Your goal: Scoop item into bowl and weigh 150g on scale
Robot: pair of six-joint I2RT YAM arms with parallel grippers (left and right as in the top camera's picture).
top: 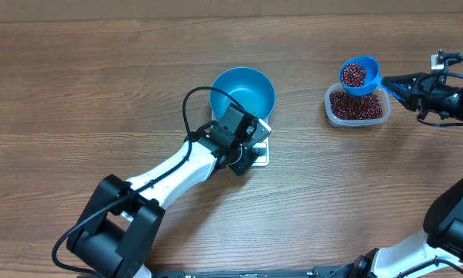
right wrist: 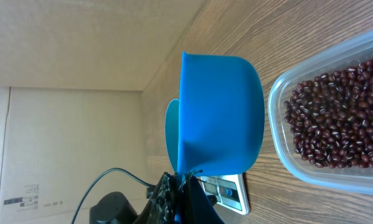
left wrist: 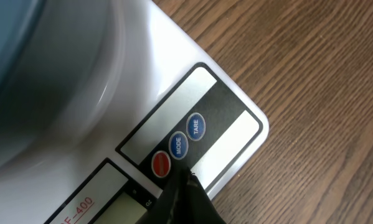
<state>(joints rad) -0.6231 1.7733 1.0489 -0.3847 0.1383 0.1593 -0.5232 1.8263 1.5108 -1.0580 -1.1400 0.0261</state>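
Left gripper point(left wrist: 185, 190) is pinched closed, nothing held, tip set at the scale point(left wrist: 167, 62) buttons. Bowl point(top: 250, 83) is seated on the scale. 1 scoop point(top: 360, 76), loaded with beans point(top: 354, 74), is clamped by the right gripper point(top: 400, 83) above the tub point(top: 359, 123).

Your left arm point(top: 177, 166) stretches to the middle, left claw point(top: 245, 148) closed and pointing down. Your right claw point(top: 407, 83), far right, clamps a scoop point(top: 359, 76) by its handle.
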